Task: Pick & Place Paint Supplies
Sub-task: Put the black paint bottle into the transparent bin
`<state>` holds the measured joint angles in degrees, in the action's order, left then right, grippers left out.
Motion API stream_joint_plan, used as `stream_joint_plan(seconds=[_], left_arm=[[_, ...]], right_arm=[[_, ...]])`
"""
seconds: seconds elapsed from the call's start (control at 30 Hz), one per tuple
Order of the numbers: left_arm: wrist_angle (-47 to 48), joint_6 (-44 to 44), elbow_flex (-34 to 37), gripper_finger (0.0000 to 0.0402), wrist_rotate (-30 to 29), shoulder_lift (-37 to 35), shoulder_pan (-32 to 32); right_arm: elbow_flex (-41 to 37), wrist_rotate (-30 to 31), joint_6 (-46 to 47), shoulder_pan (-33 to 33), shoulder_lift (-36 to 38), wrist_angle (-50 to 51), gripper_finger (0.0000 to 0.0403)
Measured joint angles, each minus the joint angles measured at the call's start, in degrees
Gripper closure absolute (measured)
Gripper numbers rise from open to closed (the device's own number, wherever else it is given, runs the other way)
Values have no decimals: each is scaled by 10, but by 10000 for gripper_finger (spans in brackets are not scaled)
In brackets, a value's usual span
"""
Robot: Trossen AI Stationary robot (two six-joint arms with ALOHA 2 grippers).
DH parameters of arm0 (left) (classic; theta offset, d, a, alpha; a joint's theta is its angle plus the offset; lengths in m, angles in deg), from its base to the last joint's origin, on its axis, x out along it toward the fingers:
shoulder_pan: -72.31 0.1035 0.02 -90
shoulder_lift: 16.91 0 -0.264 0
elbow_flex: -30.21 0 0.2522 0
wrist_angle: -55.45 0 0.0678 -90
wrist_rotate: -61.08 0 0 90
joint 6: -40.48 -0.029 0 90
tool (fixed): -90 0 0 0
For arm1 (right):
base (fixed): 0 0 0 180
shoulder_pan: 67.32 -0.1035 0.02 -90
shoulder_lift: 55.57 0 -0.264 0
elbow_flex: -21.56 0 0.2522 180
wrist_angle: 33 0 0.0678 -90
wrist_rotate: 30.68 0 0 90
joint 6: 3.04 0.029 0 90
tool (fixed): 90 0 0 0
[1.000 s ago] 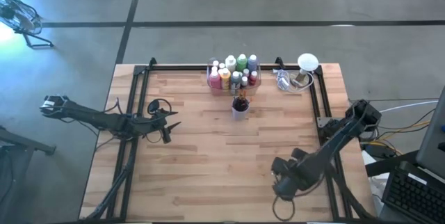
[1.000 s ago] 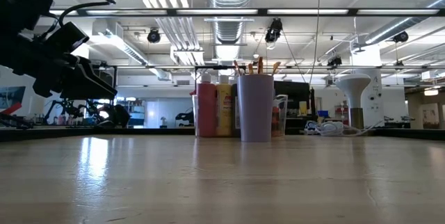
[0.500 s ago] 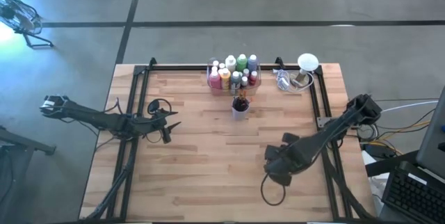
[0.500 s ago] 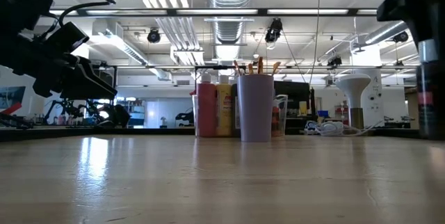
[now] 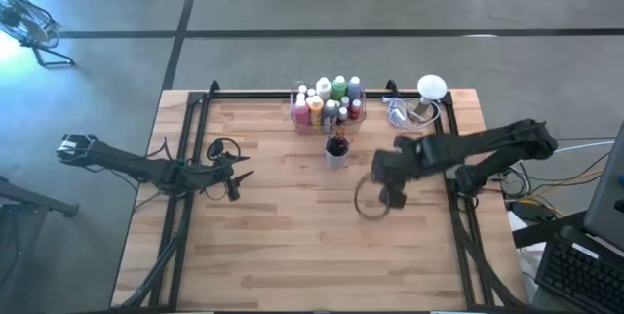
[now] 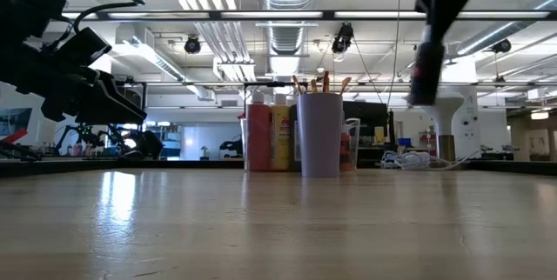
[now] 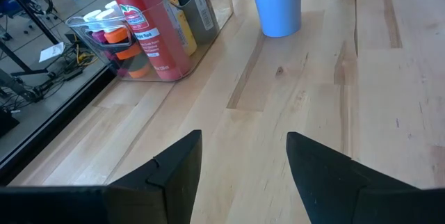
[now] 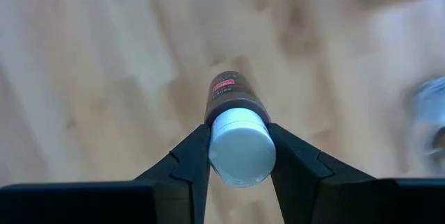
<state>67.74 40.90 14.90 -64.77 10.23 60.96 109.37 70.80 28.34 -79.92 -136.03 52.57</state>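
1. The right arm is reaching across the bench (image 5: 292, 246) from its right edge, its forearm lying nearly level, with the right gripper (image 8: 238, 156) hanging in the air to the right of the cup (image 5: 336, 152).
2. Its jaws are clamping a dark brown paint bottle (image 8: 235, 102) by its white round cap (image 8: 241, 149); the bottle is a smooth plastic cylinder with a small red-and-white label (in the low view it is hanging upright, well clear of the boards, as a blurred dark shape (image 6: 424, 71)).
3. The left arm is lying low over the bench's left side, the left gripper (image 7: 243, 165) pointing toward the middle; its two dark wedge-shaped fingers (image 7: 174, 172) are standing apart with nothing between them.
4. The remaining paint bottles (image 5: 327, 99) are standing packed together in a clear plastic bin (image 7: 208, 15) at the middle of the far edge; their caps are showing white, their bodies green, pink and yellow, and a taller red bottle (image 7: 142, 26) is sitting at one end.
5. The cup, a smooth pale blue tumbler, is standing just in front of the bin and holding thin brushes (image 6: 318, 82) upright.
6. The bench is made of pale wooden planks with visible grain, framed by black rails.
7. A white rounded object (image 5: 431, 87) is resting at the far right corner.
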Motion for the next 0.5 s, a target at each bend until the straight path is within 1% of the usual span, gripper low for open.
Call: stream_joint_plan(seconds=[0.1, 0.23, 0.37, 0.5], left_arm=[[0, 0, 0, 186, 0, 0, 0], [0, 0, 0, 186, 0, 0, 0], [0, 0, 0, 186, 0, 0, 0], [0, 0, 0, 186, 0, 0, 0]], right_arm=[[10, 20, -64, 55, 23, -5, 289], [23, 27, -139, 135, 45, -30, 285], [34, 25, -218, 212, 48, -65, 288], [40, 0, -287, 287, 40, -96, 289]])
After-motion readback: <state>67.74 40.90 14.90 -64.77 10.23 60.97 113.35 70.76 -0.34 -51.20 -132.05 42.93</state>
